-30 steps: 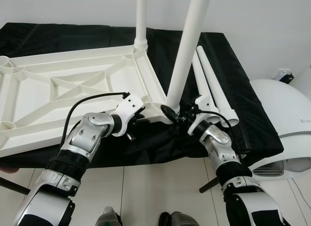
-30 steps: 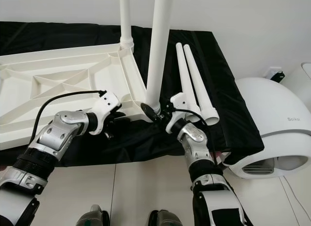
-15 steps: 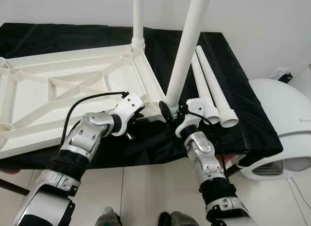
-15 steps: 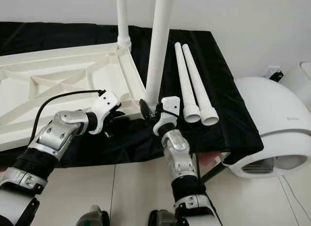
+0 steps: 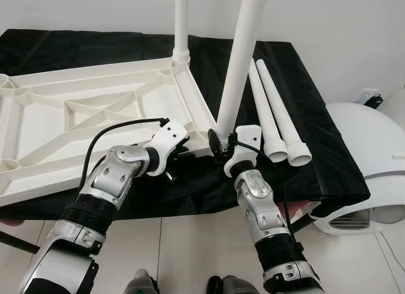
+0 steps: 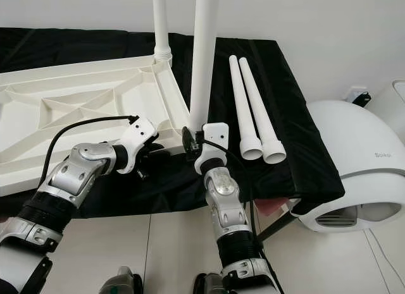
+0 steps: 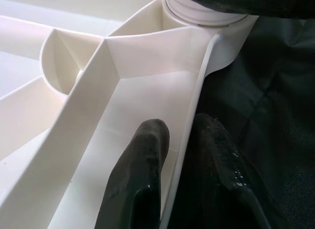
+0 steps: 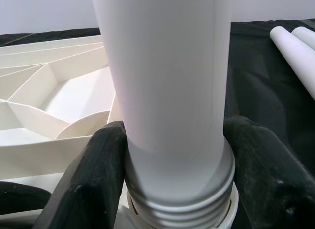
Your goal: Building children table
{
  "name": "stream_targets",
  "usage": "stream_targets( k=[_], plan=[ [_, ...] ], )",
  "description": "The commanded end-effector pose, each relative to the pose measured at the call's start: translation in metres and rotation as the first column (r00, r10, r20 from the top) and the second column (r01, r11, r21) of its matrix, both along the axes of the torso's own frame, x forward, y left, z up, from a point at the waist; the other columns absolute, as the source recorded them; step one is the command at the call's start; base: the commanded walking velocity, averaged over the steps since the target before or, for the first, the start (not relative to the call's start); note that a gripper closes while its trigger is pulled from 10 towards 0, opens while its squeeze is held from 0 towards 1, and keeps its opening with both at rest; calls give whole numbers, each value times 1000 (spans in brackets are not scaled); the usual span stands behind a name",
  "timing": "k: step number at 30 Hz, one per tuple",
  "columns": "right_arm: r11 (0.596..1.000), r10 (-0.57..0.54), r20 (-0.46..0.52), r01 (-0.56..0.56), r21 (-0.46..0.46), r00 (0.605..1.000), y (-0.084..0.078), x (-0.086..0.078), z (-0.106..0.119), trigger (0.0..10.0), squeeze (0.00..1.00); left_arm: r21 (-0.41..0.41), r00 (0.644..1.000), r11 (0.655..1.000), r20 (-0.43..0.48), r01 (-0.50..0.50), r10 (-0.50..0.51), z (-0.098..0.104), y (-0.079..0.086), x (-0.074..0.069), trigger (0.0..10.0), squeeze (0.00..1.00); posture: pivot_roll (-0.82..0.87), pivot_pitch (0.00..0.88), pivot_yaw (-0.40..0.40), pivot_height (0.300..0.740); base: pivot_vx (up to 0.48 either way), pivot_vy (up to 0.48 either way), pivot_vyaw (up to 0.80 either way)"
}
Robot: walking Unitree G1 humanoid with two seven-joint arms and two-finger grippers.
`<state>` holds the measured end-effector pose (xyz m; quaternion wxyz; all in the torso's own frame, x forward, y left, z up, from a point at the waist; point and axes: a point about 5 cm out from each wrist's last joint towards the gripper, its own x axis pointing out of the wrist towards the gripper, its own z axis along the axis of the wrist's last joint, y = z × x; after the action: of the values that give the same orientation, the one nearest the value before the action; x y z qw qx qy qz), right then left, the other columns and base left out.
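Standing between right gripper fingers (clamped): table leg.

Two silver metallic arms, ribbed black bands at forearm joints, white plastic wrist housings. Left arm: thin black cable loops from the forearm to the white wrist block, small screw on the housing. Right arm: black cable along the wrist. Left pincer fingers long, matte black, rounded tips. Right pincer fingers black, textured. Grey feet at 6 o'clock.
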<state>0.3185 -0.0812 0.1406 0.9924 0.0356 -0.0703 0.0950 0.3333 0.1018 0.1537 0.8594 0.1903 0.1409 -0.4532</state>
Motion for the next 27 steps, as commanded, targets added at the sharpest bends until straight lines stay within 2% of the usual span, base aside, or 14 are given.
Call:
stream_targets(
  k=[1, 4, 5, 17, 18, 19, 21, 24, 25, 26, 27],
  plan=[
    [996, -80, -34, 81, 35, 996, -2, -11, -10, 10000, 59, 4, 998, 999, -39, 54, -54, -7, -5, -6, 10000, 0, 22, 66, -44, 740, 0, 0, 0],
    [996, -81, -41, 82, 35, 996, -1, -11, -10, 10000, 59, 4, 998, 999, -39, 54, -53, -7, -5, -6, 10000, 0, 22, 66, -44, 740, 0, 0, 0],
    [997, -71, -40, 73, 41, 997, -1, -12, -10, 10000, 1000, 4, 998, 999, -38, 54, -54, -7, -5, -6, 10000, 0, 23, 59, -44, 740, 0, 0, 0],
    [999, -33, -67, 33, -3, 997, -9, -11, -16, 10000, 1000, 6, 998, 998, -36, 58, -58, -7, -6, -6, 10000, 0, 18, 53, -44, 740, 0, 0, 0],
    [1000, 10, -66, -10, 1, 998, -9, -10, -16, 10000, 0, 5, 998, 998, -36, 58, -58, -7, -6, -5, 10000, 0, 17, 52, -44, 740, 0, 0, 0],
    [1000, 10, -66, -10, 1, 998, -9, -10, -16, 10000, 0, 5, 998, 998, -36, 58, -58, -7, -6, -5, 10000, 0, 17, 52, -44, 740, 0, 0, 0],
    [984, 178, -55, -178, 7, 983, -12, -8, -17, 10000, 0, 6, 998, 998, -34, 59, -59, -6, -6, -5, 10000, 0, 17, 53, -43, 740, 0, 0, 0],
    [980, 200, -54, -200, 6, 978, -13, -8, -17, 10000, 0, 6, 998, 998, -34, 59, -59, -6, -6, -5, 10000, 0, 17, 53, -43, 740, 0, 0, 0],
    [959, 279, -53, -280, -34, 959, -23, -4, -18, 10000, 0, 7, 998, 998, -33, 58, -57, -6, -5, -5, 10000, 0, 17, 55, -43, 740, 0, 0, 0],
    [959, 279, -53, -280, -34, 959, -23, -4, -18, 10000, 0, 7, 998, 998, -33, 58, -57, -6, -5, -5, 10000, 0, 17, 55, -43, 740, 0, 0, 0],
    [934, 347, -61, -350, -64, 936, -32, 0, -17, 10000, 0, 7, 998, 998, -33, 57, -57, -5, -5, -4, 10000, 0, 15, 57, -42, 740, 0, 0, 0]
  ],
)
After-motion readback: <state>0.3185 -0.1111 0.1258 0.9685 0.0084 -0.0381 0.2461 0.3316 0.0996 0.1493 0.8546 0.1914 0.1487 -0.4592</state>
